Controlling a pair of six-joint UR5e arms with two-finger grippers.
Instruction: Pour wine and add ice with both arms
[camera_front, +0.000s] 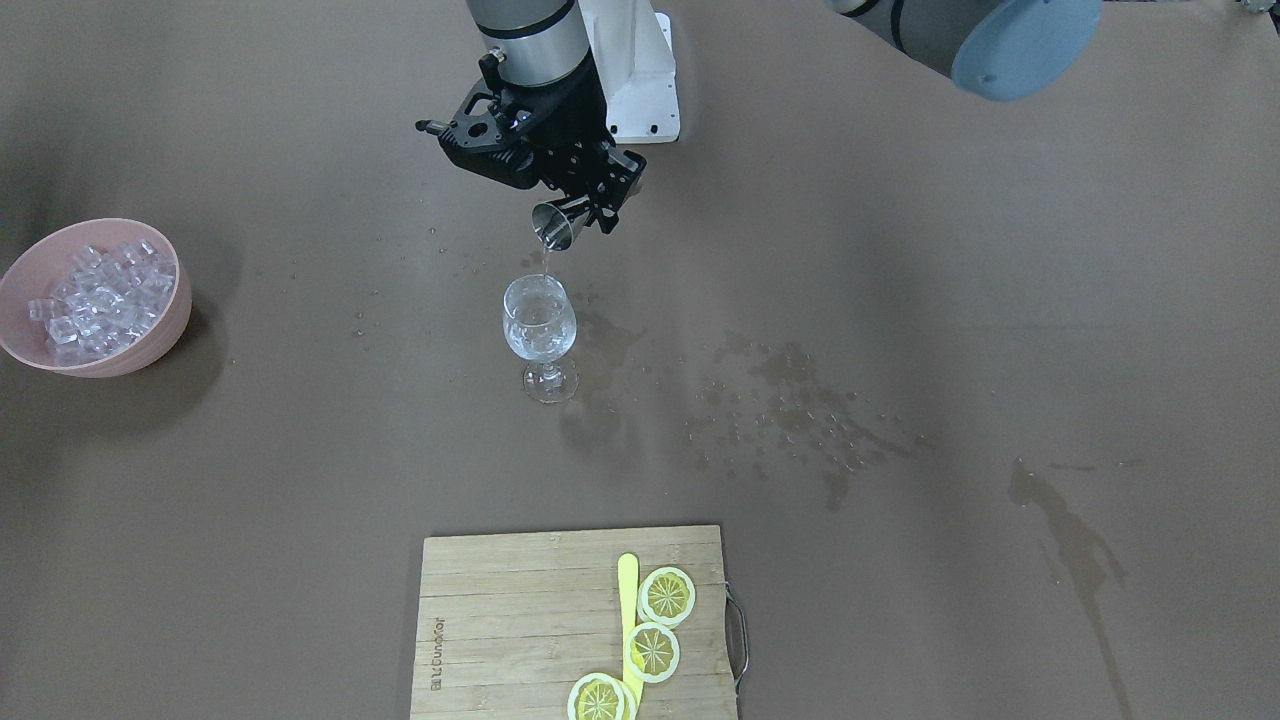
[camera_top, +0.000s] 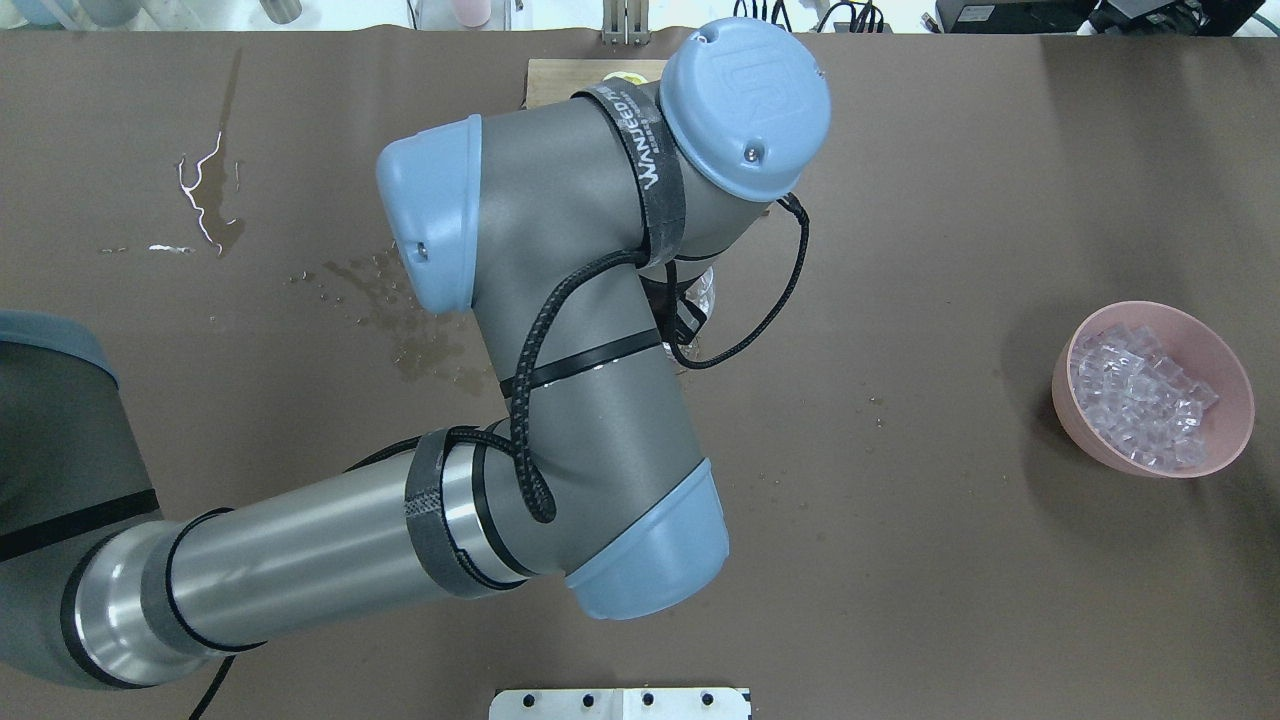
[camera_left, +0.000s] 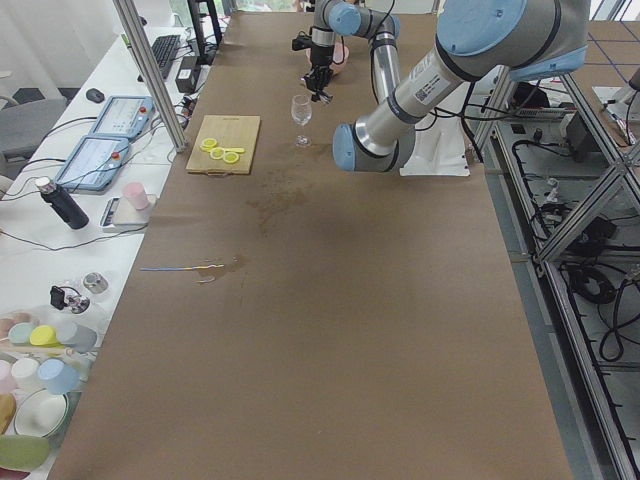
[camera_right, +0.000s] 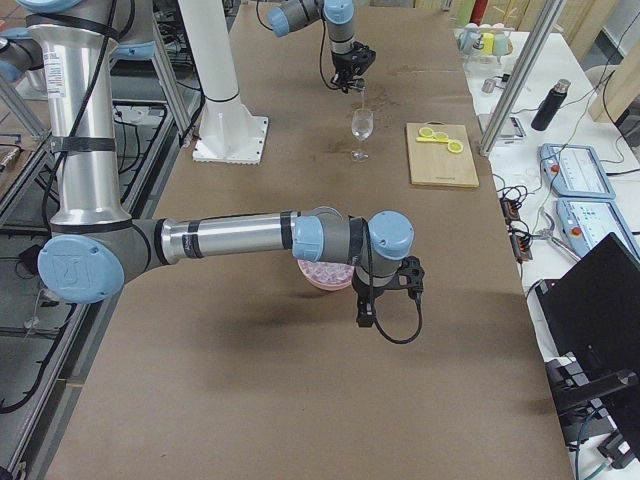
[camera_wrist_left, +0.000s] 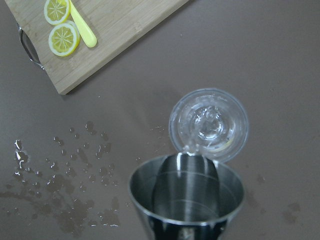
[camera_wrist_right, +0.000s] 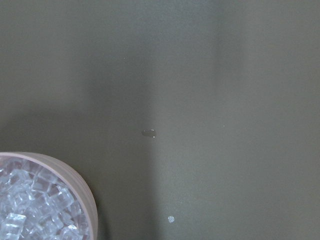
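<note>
From overhead, left arm (camera_top: 590, 400) hides jigger (camera_front: 553, 226), most glass (camera_top: 709, 291)

You see a pink bowl (camera_front: 160, 345) at the front view's left, its ice (camera_front: 100, 295) clear and whitish. The jigger (camera_front: 553, 225) is shiny silver, the wine (camera_front: 541, 322) colourless. Yellow lemon slices (camera_front: 652, 652) sit on a pale, plank-striped wooden board (camera_front: 500, 620); the table (camera_front: 950, 300) is brown with darker wet stains (camera_front: 790, 365).
</note>
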